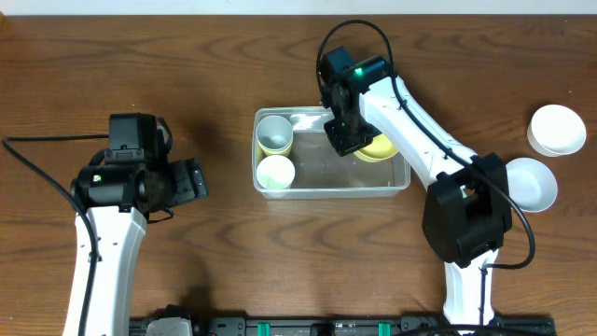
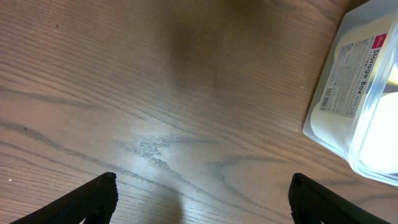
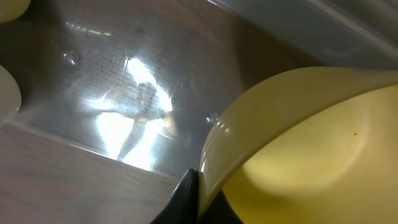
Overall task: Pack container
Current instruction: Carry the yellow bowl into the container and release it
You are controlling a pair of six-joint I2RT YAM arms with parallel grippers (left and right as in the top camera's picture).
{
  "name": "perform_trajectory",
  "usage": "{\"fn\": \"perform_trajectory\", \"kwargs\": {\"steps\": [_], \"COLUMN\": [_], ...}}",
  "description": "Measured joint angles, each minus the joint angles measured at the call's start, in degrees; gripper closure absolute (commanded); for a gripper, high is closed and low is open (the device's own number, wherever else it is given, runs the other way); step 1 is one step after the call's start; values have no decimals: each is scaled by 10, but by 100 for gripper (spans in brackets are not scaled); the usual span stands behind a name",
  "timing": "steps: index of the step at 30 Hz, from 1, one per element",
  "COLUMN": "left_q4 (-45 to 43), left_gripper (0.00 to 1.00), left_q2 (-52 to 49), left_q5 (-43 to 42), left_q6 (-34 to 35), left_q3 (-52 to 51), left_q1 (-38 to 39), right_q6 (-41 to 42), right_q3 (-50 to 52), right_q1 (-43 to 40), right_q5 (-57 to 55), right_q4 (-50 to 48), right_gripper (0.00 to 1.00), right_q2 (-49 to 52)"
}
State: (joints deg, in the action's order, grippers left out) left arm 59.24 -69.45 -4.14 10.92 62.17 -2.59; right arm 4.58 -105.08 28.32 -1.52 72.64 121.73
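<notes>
The clear rectangular container [image 1: 396, 182] sits mid-table and also shows in the left wrist view [image 2: 354, 81] and the right wrist view [image 3: 124, 81]. Two pale cups [image 1: 274, 133] [image 1: 276, 172] stand at its left end. My right gripper [image 1: 347, 138] is shut on the rim of a yellow bowl [image 1: 381, 147], holding it inside the container's right half; in the right wrist view the bowl [image 3: 311, 143] fills the right side, pinched between the fingers [image 3: 198, 196]. My left gripper [image 2: 202, 199] is open and empty over bare wood, left of the container.
Two white bowls [image 1: 558, 129] [image 1: 532, 182] stand on the table at the far right. The right arm's base [image 1: 466, 219] stands below them. The left arm [image 1: 131, 182] is at the left.
</notes>
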Motion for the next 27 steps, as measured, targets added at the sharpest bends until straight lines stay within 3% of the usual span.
{"fn": "perform_trajectory", "kwargs": {"steps": [2,5,20,27], "left_q4": [0,0,1,1], "left_gripper": [12,12,12,12], "left_q2": [0,0,0,0], "left_q5": [0,0,0,0], "left_q6": [0,0,0,0], "left_q3": [0,0,0,0], "left_q1": [0,0,0,0], "right_q6": [2,-1,0,15], "right_q3": [0,0,0,0], "right_q1": [0,0,0,-10], "right_q5": [-1,-4,-5,-4], "right_q4": [2,4,4,2], "right_gripper": [75,67,69,63], "right_q2": [0,0,0,-23]}}
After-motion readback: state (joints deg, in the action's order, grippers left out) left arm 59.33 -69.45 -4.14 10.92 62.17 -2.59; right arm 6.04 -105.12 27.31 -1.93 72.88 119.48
